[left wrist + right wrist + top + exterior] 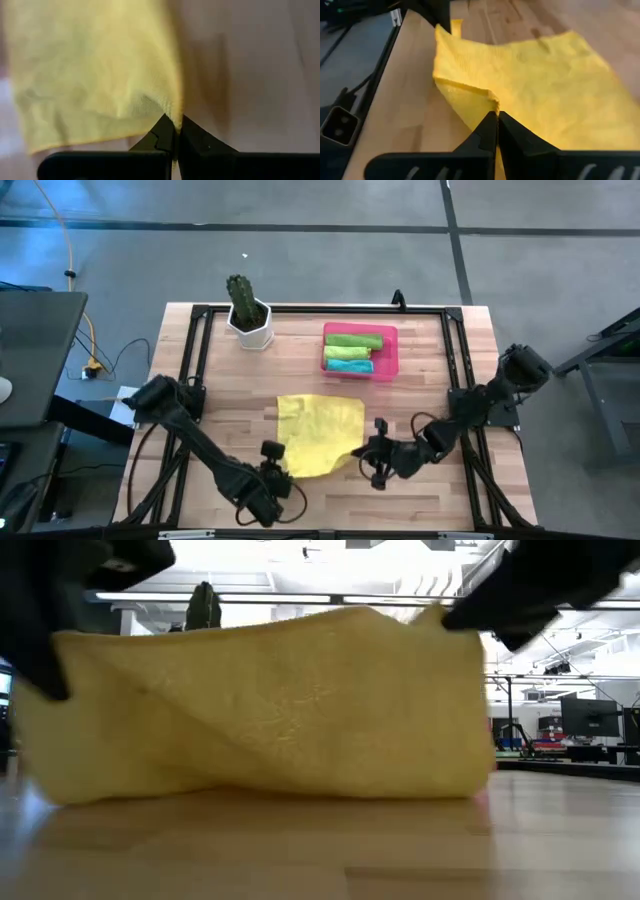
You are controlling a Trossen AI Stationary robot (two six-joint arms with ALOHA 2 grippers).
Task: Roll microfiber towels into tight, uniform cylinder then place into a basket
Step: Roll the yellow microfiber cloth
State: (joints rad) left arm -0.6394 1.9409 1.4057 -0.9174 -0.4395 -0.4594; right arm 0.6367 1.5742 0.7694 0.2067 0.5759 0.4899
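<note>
On the wooden tabletop (420, 380), three rolled towels are seen in the pink plastic basket (392, 352). One yellow microfiber towel (318, 434) remains unrolled, pinched by the closed left gripper (272, 468) and right gripper (372, 452).

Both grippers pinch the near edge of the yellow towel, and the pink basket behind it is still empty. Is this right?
Not quite. In the high view the pink basket already holds rolled towels, green and teal. The rest stands: left gripper and right gripper pinch the yellow towel.
</note>
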